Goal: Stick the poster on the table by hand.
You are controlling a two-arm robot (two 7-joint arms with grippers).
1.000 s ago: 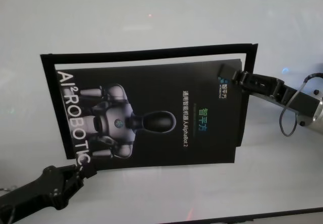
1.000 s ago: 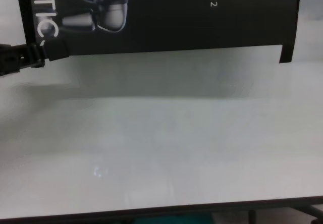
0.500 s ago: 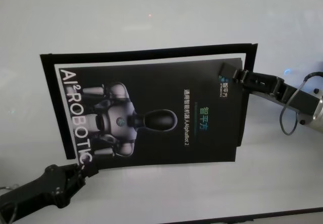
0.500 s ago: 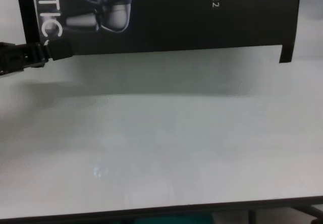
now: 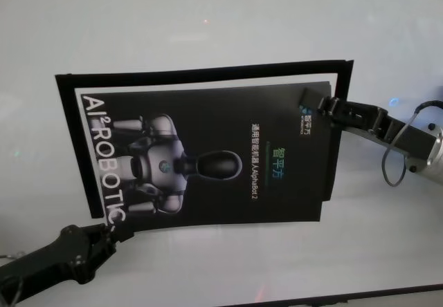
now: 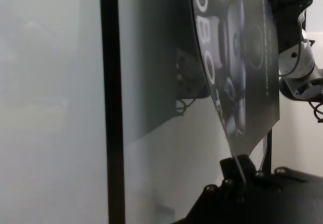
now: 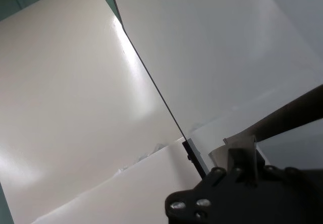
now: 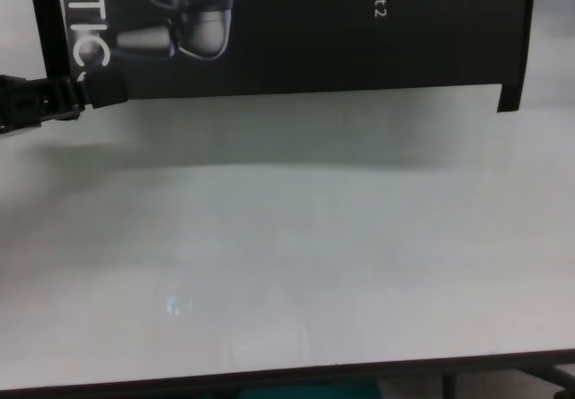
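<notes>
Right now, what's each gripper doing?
Left gripper: closed on the poster, near left corner.
Right gripper: closed on the poster's far right corner.

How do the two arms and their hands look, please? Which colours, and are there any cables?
Both hands are matt black. The left hand sits on a chunky black arm, with small round screws showing in the left wrist view. The right hand is slimmer and built of black jointed links; behind it the wrist is a silver-grey cylinder, and a thin grey cable loops out beside it.
</notes>
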